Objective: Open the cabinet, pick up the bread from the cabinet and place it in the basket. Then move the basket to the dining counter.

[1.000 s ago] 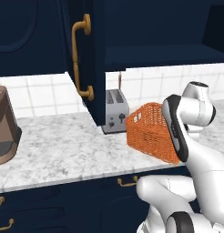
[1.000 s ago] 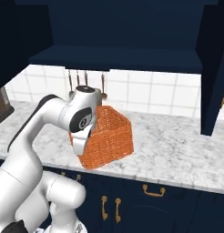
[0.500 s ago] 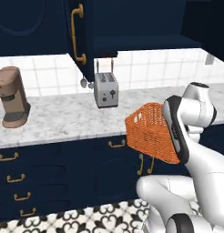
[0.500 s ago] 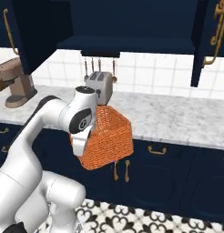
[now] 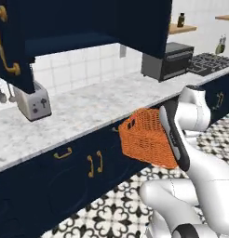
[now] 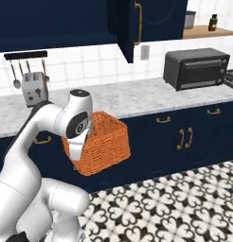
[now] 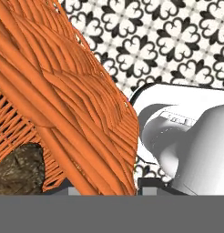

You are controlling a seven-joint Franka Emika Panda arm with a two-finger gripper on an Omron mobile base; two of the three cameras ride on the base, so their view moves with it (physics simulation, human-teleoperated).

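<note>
The bright orange woven mesh basket [image 5: 146, 137] [image 6: 103, 143] [image 7: 63, 100] hangs tilted in the air in front of the navy base drawers with brass pulls [image 5: 79, 162] [image 6: 184, 137], below the edge of the grey-veined marble worktop [image 5: 84, 111] [image 6: 132, 97] and above the black-and-white patterned floor [image 5: 111, 214] [image 6: 175, 203]. In the hand view the lumpy brown bread roll [image 7: 18, 170] shows through the basket's mesh, lying inside. The white arm's gripper sits against the basket's side, but its fingers are hidden by the weave, so I cannot tell how far they are closed; behind the basket, a silver toaster [image 5: 33, 102] [image 6: 34, 87] and a black microwave oven [image 5: 167, 60] [image 6: 196, 68] stand on the worktop.

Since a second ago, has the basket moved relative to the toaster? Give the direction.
Yes. The basket was beside the toaster over the worktop; now, carried with the driving base, it hangs off the counter over the floor, far to the toaster's right.
</note>
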